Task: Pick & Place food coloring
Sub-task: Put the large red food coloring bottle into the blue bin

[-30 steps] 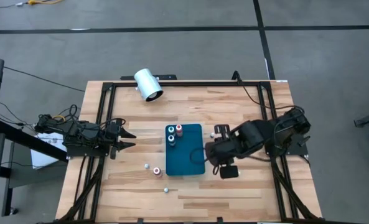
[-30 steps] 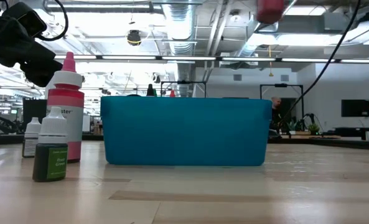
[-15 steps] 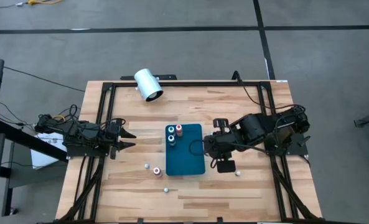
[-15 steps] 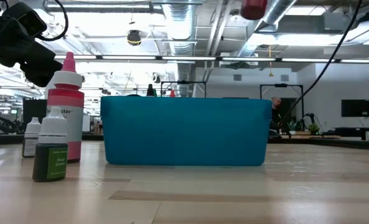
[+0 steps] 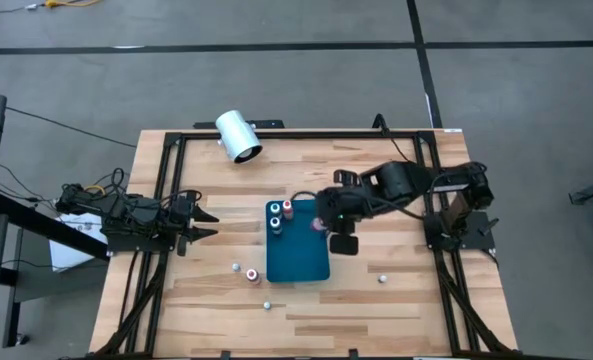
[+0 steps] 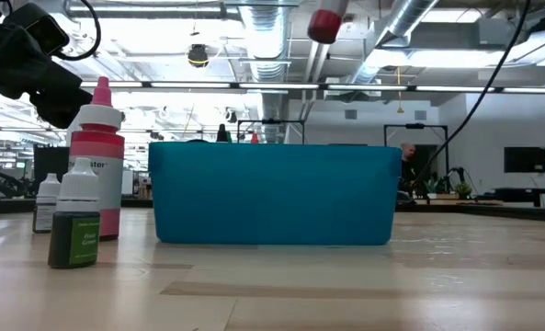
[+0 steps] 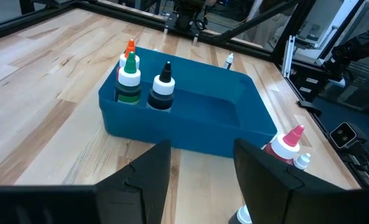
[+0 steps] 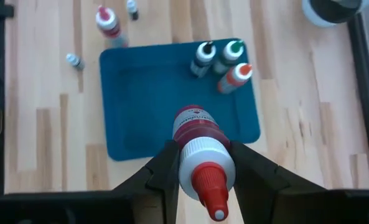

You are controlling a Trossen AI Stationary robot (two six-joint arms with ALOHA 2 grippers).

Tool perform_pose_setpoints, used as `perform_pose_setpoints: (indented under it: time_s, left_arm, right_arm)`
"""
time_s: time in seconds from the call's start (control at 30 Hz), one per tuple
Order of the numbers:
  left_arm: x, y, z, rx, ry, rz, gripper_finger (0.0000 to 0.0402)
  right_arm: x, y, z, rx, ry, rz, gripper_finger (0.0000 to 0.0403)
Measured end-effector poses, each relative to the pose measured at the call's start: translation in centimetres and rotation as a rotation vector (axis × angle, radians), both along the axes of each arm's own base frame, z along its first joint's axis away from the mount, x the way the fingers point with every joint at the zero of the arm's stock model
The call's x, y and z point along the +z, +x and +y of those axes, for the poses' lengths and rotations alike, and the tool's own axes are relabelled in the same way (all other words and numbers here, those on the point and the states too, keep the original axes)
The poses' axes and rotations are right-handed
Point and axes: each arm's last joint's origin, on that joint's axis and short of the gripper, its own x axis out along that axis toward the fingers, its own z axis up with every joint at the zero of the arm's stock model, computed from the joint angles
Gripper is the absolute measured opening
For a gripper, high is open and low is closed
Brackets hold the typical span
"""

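High view showed the right claw [image 5: 328, 222], pinching a red-topped food coloring bottle [image 8: 200, 151], had travelled over the blue rectangular tray [image 5: 298, 268]; release should follow.

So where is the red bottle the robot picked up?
The red bottle is up in the air, held between the right gripper's fingers, over the right edge of the blue tray.

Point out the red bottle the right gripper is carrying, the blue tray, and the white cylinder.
Red bottle [image 8: 200, 140]: right wrist view, on its body between the fingers.
Blue tray [image 5: 301, 260]: high view, on its bare floor.
White cylinder [image 5: 236, 133]: high view, on its side wall.
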Motion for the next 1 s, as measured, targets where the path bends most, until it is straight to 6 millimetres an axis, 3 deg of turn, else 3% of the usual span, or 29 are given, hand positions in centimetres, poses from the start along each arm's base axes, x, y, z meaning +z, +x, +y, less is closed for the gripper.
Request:
perform_pose_setpoints:
  time_s: [0.5,0.7,1.0]
  left_arm:
    - [0.0,0.0,0.0,0.006,0.006,-0.001,0.0167]
    - [0.0,0.0,0.0,0.007,0.006,-0.001,0.0167]
    - [0.0,0.0,0.0,0.007,0.002,0.000,0.0167]
  right_arm:
    - [0.5,1.7,-3.9,-0.090,0.005,-0.113,0.0111]
    - [-1.5,3.8,-4.9,-0.093,-0.008,-0.063,0.0110]
    - [-5.9,6.9,-4.5,-0.036,-0.024,0.067,0.0111]
